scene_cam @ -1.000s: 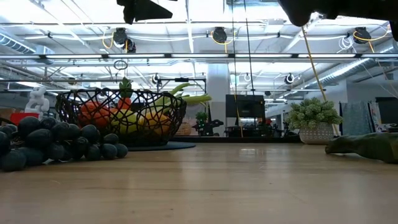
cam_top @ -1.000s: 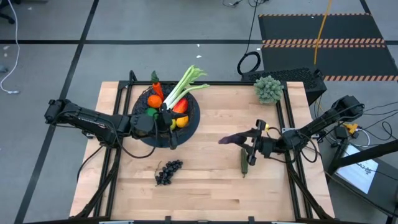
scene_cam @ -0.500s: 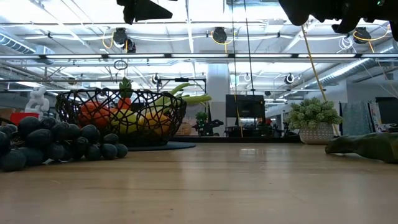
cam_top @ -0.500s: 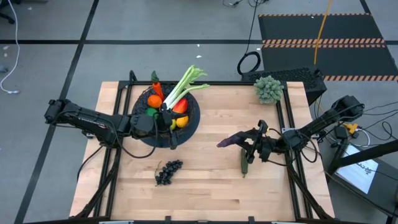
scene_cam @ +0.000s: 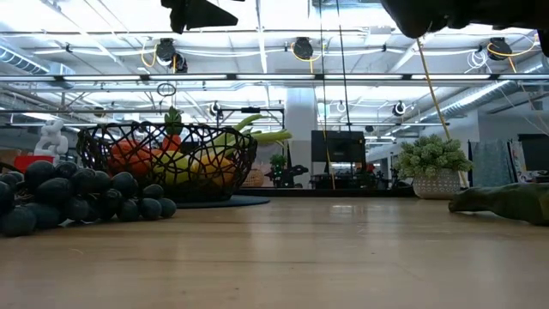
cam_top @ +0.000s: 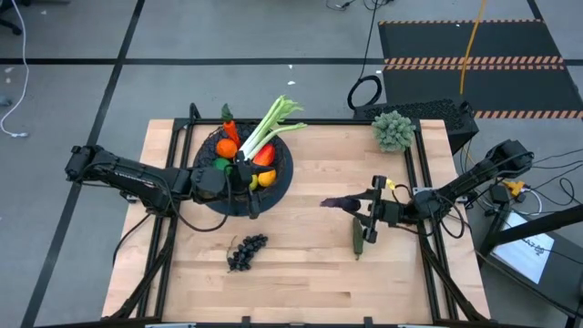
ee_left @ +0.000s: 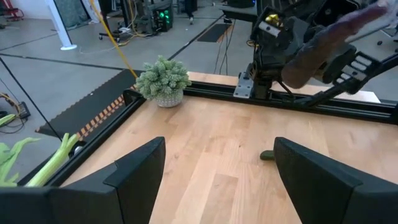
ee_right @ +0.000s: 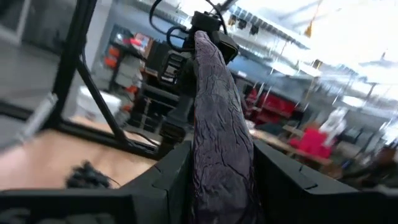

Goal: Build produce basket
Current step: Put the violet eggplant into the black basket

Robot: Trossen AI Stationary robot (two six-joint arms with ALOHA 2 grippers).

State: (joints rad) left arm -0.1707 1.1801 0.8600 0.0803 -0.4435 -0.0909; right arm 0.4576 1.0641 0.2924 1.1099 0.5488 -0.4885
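- A pale wooden worktop [cam_top: 301, 264] in a black frame stands on grey floor, with a bright workshop of lamps and racks behind it in the low view.
- The right fingers [ee_right: 171, 177] are clamped on the purple eggplant [cam_top: 342, 202], which is lifted off the wood; in the right wrist view it fills the gap between them and stands up past their tips.
- The right gripper [cam_top: 367, 208] hangs over the right half of the worktop, its arm reaching in from the right edge.
- The cucumber [cam_top: 359, 240] lies on the wood just beside and below that gripper; in the low view it shows at the right edge.
- The left fingers [ee_left: 137, 168] stand well apart with nothing between them.
- The left gripper [cam_top: 244, 177] sits over the basket [cam_top: 281, 179], which rests at the far left of the worktop.
- In the basket lie an orange [cam_top: 226, 148], a carrot [cam_top: 230, 130], a mango [cam_top: 264, 155], a lemon [cam_top: 266, 178] and a leafy stalk [cam_top: 271, 123] that sticks out over the rim.
- The grapes [cam_top: 246, 251] lie on the bare wood nearer the front, apart from the basket.
- A frilly green clump [cam_top: 393, 129] sits at the far right corner.
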